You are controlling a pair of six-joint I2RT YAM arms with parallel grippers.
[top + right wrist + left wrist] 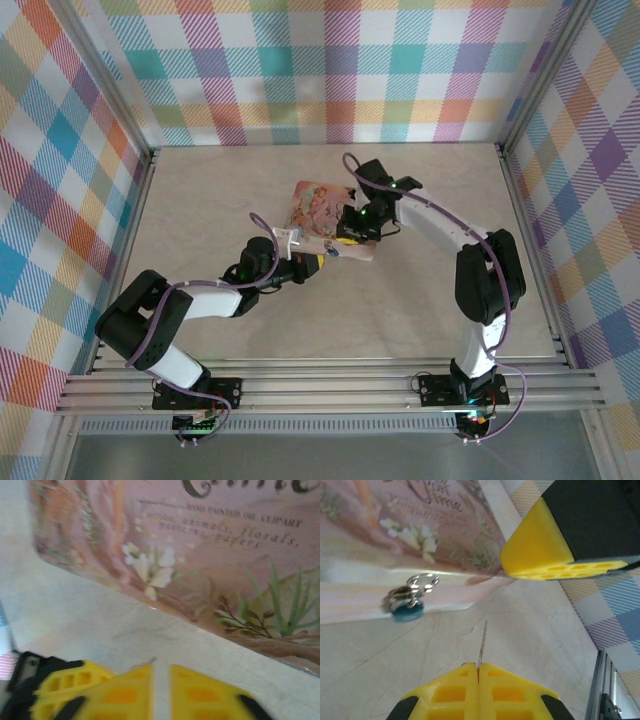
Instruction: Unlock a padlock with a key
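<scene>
Two claws: left claw (pixel 478 667) clamps the key (pixel 482 641); right claw (pixel 160 670) barely ajar, empty.

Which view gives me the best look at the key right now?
Left wrist view: the key stands as a thin blade out of the left gripper, jaws shut on it, against pale table. Top external: too small to pick out by the tin. Right wrist: a blurred sliver near the jaws, possibly it.
</scene>
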